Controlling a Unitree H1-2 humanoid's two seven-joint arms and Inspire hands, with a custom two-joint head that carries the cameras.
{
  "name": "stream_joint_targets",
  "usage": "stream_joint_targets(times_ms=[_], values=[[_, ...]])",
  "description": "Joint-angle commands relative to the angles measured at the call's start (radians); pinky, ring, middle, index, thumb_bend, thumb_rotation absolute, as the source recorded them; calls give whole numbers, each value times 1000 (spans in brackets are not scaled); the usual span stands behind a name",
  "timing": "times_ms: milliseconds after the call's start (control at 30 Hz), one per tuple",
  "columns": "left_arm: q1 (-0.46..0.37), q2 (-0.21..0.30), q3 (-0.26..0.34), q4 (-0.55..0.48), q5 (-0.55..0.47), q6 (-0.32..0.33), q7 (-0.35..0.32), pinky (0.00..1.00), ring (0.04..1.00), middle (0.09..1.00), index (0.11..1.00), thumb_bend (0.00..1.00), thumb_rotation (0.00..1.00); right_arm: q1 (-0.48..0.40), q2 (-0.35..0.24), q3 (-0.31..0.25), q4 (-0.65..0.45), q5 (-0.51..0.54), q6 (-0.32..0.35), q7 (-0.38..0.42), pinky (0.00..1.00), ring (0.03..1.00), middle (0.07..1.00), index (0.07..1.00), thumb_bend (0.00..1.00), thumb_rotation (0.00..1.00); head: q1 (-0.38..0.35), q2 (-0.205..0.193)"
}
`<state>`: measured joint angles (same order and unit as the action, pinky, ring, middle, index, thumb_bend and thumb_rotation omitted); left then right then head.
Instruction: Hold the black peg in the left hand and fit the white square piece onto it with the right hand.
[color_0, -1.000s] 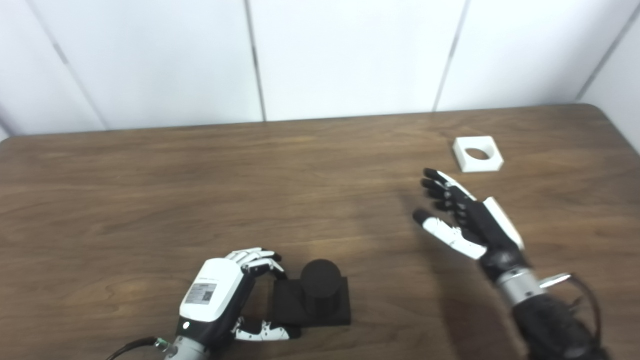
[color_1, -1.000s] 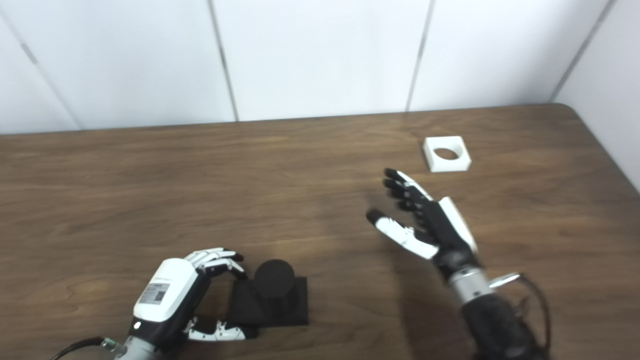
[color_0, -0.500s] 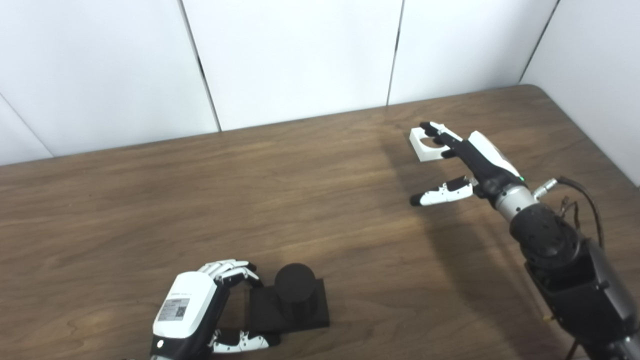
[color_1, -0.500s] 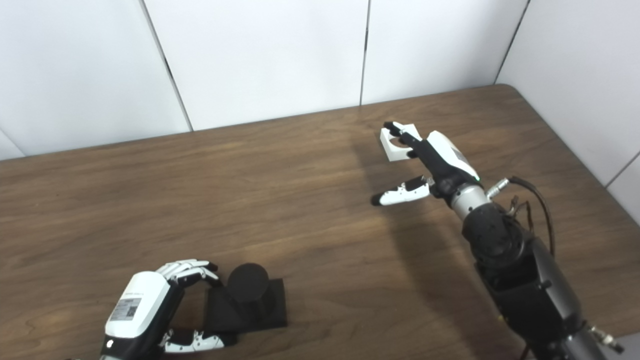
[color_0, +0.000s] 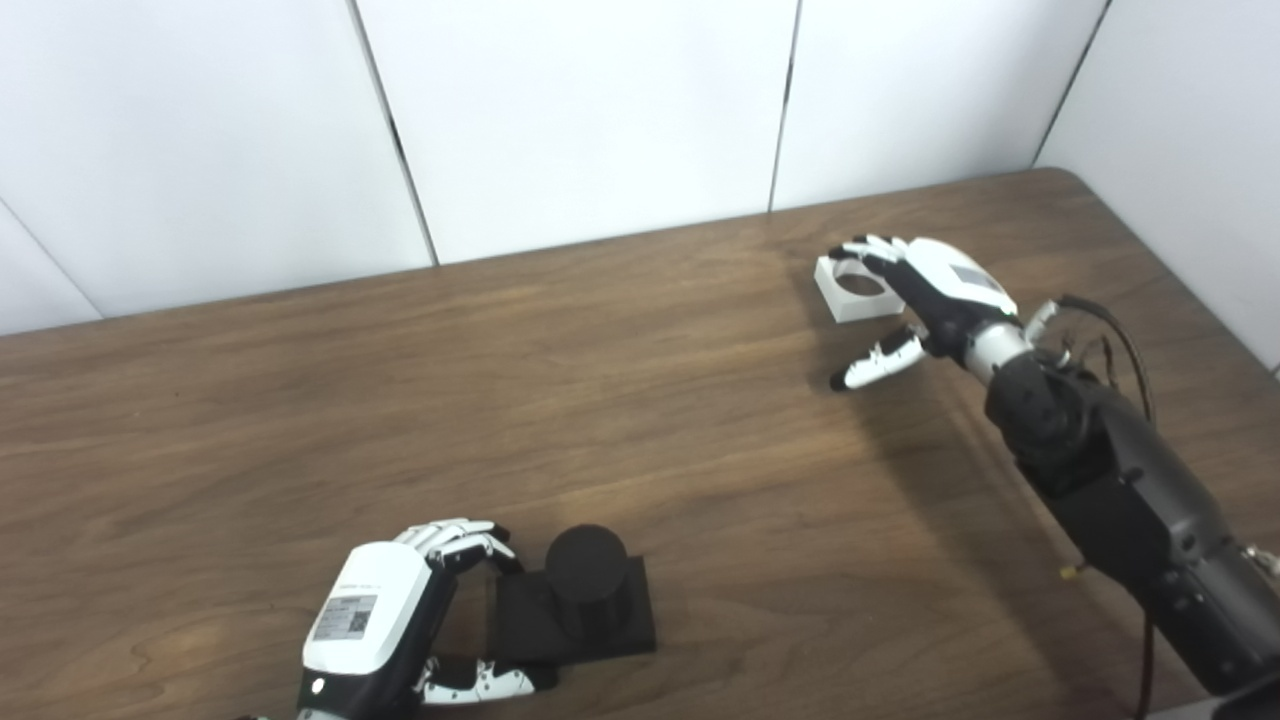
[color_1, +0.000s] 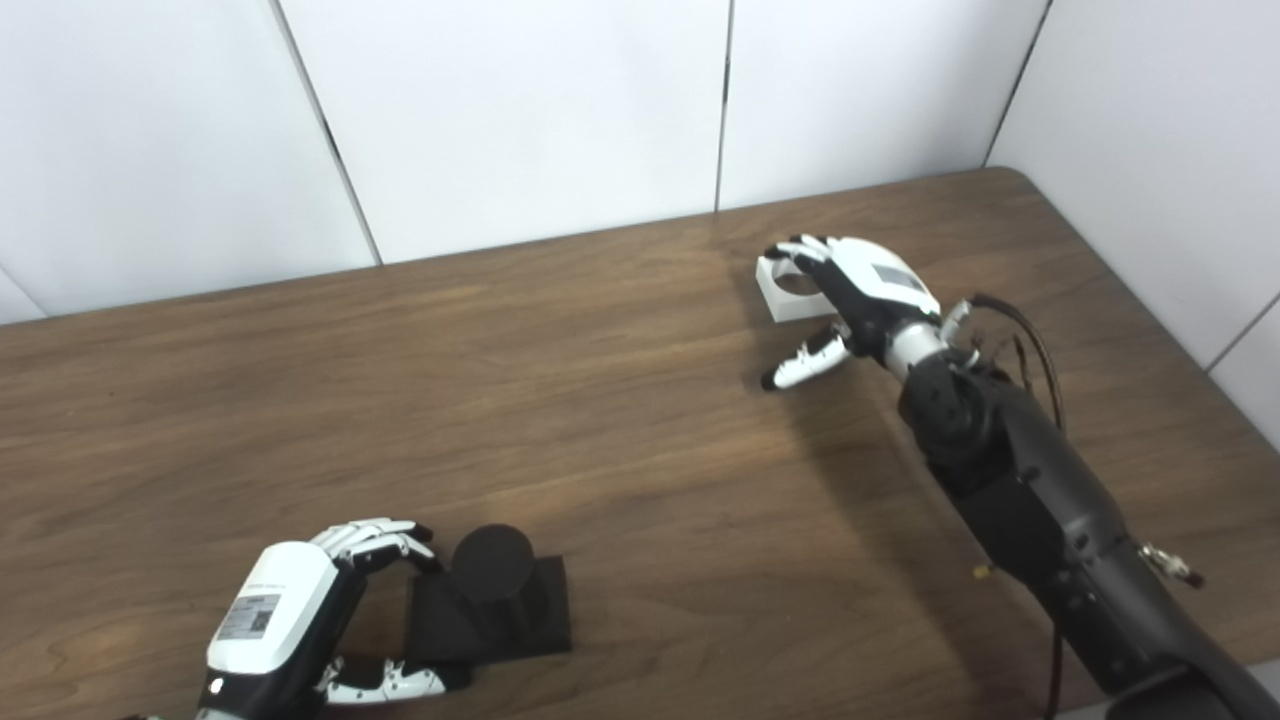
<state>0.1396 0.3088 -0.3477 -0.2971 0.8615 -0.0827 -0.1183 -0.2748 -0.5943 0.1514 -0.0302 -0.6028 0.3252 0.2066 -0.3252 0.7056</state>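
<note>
Since half a second ago the right hand (color_0: 925, 290) has rolled over so its white back faces up, and its fingers (color_0: 872, 252) now curl down over the white square piece (color_0: 850, 293) instead of pointing straight across it, while the thumb (color_0: 872, 364) has swung in closer but still sticks out toward the near side, off the piece. So that hand is spread and arched over the piece, not closed on it; whether the fingertips actually touch the far rim I can't tell. That piece lies flat on the desk (color_0: 300, 400) near the far right corner, round hole facing up, same spot as before. Way over at the near edge toward the left, the black peg (color_1: 490, 565) stands upright on its square black base, and the left hand (color_1: 275, 620) hasn't budged: fingers hooked at the far left corner of the base, thumb lying along the near edge, so it's pinching the base from the left side. Both pieces sit well apart, though with less than half the desk diagonal between them.
</note>
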Motion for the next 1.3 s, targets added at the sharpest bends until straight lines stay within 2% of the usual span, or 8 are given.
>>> stream_joint_targets(times_ms=[0,333,600,700,800,1000,1133,1267], values=[[29,13,-21,23,9,26,-65,767,790,760,490,514,44,-70,-38,-2,2,-29,-40,-7,1000,1000,972,884,856,208,2,0],[38,10,-27,18,15,29,-68,779,797,764,490,514,45,-169,-42,13,82,-55,-80,-17,1000,1000,963,878,866,224,9,0],[39,11,-31,10,14,44,-80,775,802,767,490,513,45,-237,-54,29,122,-93,-57,22,1000,1000,976,890,848,252,13,1],[38,14,-33,10,16,41,-74,773,799,764,490,514,45,-273,-70,44,135,-111,-24,84,1000,1000,984,884,838,248,14,2],[39,14,-34,7,20,42,-73,770,796,763,490,514,45,-320,-104,82,143,-147,12,186,1000,1000,989,852,841,243,16,5],[42,14,-30,2,9,36,-63,770,792,758,490,514,45,-404,-156,142,166,-186,37,343,1000,1000,976,825,923,247,16,7],[41,14,-26,1,6,35,-57,770,793,758,489,515,44,-443,-166,164,184,-196,45,404,1000,1000,968,822,958,238,16,7],[40,14,-24,2,3,32,-54,768,795,760,489,515,44,-470,-161,174,204,-204,44,424,1000,1000,976,839,968,218,16,7]])
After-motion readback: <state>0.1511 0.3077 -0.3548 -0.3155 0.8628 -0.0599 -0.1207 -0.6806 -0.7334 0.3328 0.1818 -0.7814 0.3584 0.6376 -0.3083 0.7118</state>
